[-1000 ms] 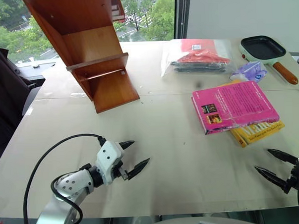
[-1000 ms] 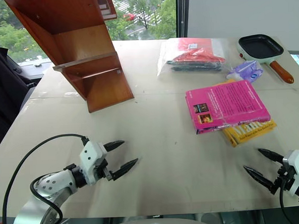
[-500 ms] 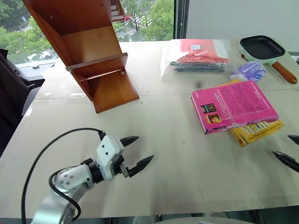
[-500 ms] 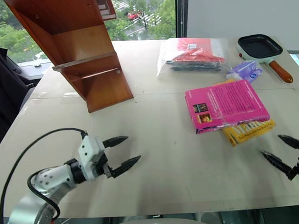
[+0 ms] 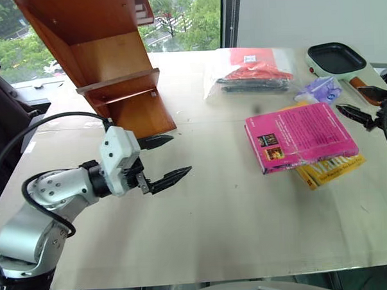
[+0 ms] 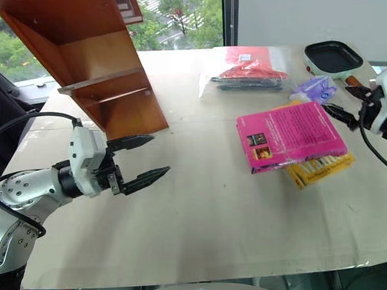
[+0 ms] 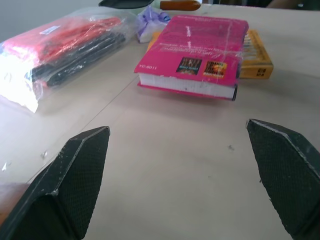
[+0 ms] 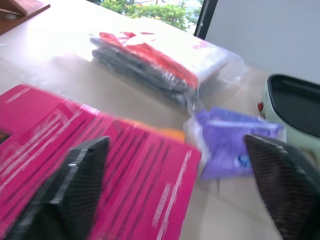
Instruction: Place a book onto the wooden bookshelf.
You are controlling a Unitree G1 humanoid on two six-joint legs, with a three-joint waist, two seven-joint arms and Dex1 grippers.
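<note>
The pink book [image 5: 300, 135] lies flat on the table's right half, on top of a yellow book [image 5: 332, 168]. The wooden bookshelf [image 5: 106, 59] stands at the far left, its shelves bare where I can see them. My left gripper [image 5: 180, 154] hovers open above the table just in front of the bookshelf's base, pointing toward the book [image 7: 195, 55] and holding nothing. My right gripper [image 5: 347, 98] is open in the air at the book's far right corner, next to a purple packet, with nothing between its fingers [image 8: 75, 180].
A clear plastic bag [image 5: 255, 75] of red and black items lies at the back centre. A small black frying pan [image 5: 337, 58] with an orange handle sits at the back right, a purple packet [image 5: 316, 89] in front of it. Windows run behind the table.
My right gripper has risen from the table's front right edge and travelled forward to the book's far right corner. My left gripper has lifted toward the bookshelf's base. Both books lie unmoved.
</note>
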